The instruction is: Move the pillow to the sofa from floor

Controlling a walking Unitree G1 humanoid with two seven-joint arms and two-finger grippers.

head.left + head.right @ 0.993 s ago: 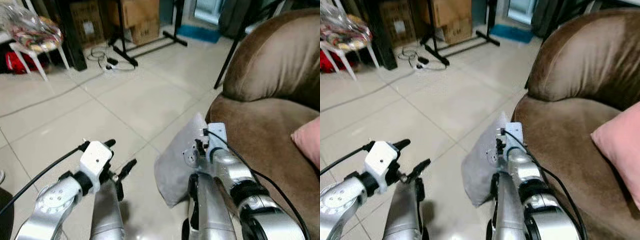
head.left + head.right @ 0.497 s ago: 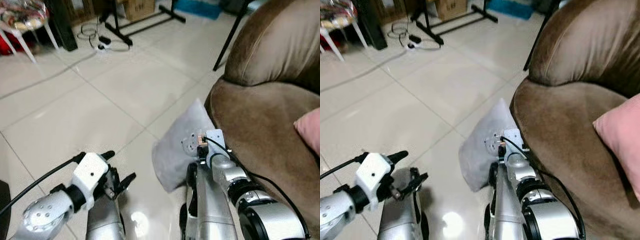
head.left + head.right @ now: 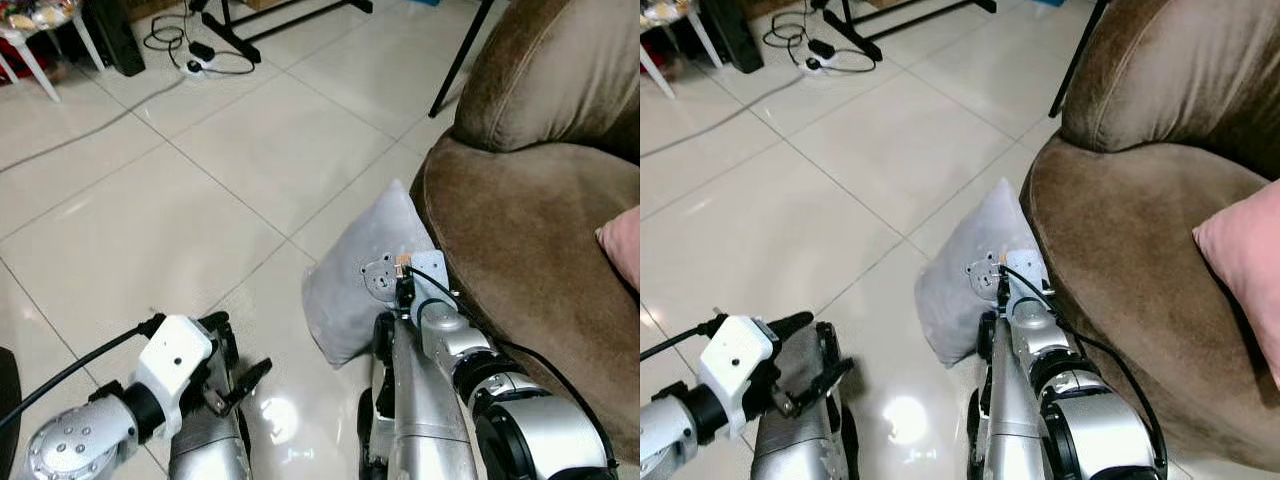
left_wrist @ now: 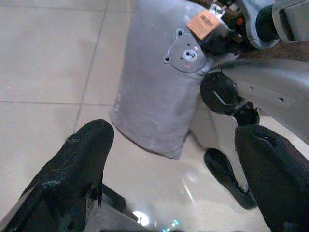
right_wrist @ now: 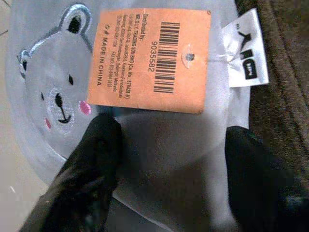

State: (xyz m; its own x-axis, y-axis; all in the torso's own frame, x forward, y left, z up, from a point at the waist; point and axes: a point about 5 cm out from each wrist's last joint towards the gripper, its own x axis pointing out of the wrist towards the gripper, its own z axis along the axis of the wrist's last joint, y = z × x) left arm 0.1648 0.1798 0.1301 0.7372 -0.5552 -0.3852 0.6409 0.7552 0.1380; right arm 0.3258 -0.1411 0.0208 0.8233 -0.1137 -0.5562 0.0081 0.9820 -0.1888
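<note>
Grey pillow [image 3: 365, 275], soft fabric with a small embroidered bear face and an orange barcode tag [image 5: 153, 59], stands on edge on the pale tiled floor [image 3: 180, 200], leaning against the front of the brown velvet sofa [image 3: 530, 250]. The step in hand appears to be the reach for a grasp: the right gripper [image 5: 169, 159] is right at the pillow's face just below the tag, its two black fingers [image 5: 91, 169] spread wide with cloth between them and nothing clamped yet. Next, it would likely need to close on a fold of fabric, then lift the pillow up and over onto the sofa seat. The left gripper [image 4: 174, 164] hovers over the floor beside the pillow, away from the sofa, fingers apart and empty. A pink cushion [image 3: 1245, 260] lies on the sofa seat.
</note>
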